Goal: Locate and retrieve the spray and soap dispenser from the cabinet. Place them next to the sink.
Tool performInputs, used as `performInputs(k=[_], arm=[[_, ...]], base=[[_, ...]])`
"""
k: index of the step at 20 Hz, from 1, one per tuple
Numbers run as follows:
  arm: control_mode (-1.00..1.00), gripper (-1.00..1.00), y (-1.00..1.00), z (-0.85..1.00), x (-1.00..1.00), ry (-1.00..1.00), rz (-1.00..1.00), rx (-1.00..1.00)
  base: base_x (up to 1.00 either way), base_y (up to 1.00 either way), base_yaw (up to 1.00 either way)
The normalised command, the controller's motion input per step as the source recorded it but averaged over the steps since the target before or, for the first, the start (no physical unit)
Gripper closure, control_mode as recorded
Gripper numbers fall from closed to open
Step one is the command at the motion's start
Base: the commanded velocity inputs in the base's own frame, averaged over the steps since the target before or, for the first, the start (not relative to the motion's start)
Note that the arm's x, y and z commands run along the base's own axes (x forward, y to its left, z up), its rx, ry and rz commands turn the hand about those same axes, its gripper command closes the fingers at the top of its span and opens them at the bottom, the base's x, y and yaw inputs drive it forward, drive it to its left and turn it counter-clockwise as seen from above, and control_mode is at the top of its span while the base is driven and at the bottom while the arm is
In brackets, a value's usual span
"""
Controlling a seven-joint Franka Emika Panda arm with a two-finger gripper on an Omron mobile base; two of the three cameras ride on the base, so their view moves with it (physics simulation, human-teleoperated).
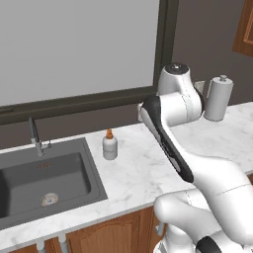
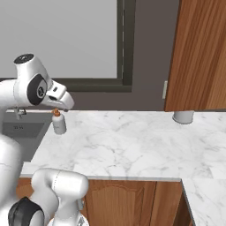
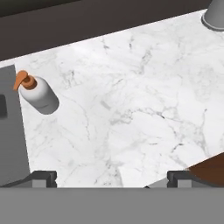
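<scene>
The gripper [image 3: 112, 178] hangs over the white marble counter [image 3: 144, 105] with its jaws spread wide, holding and touching nothing. The soap dispenser [image 1: 109, 145] stands upright on the counter just right of the sink [image 1: 44, 180].

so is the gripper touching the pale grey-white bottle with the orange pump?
Apart. In the hand view the open gripper has bare marble between its fingertips, and the bottle stands off to the side by the sink.

Glossy veined marble counter [image 3: 144, 87], matt grey sink [image 1: 69, 178]
</scene>
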Motion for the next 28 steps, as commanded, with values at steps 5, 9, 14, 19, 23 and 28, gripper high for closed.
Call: performInputs(k=[5,9,14,19,23,28], arm=[[-1.00,-1.00,-0.13,0.50,-0.57,-0.09,0.02,0.00],[-1.00,-1.00,-0.02,0.45,-0.57,-0.02,0.08,0.00],[-1.00,-1.00,-0.01,0.18,-0.57,0.01,0.06,0.00],[-1.00,-1.00,0.00,0.00,-0.10,0.00,0.01,0.00],[-1.00,-1.00,0.00,0.00,0.00,0.00,0.00,0.00],[1.00,-1.00,0.00,0.00,0.00,0.00,0.00,0.00]], base=[[0.00,0.00,0.00],[0.00,0.00,0.00],[0.00,0.00,0.00],[0.00,0.00,0.00],[0.00,0.00,0.00],[0.00,0.00,0.00]])
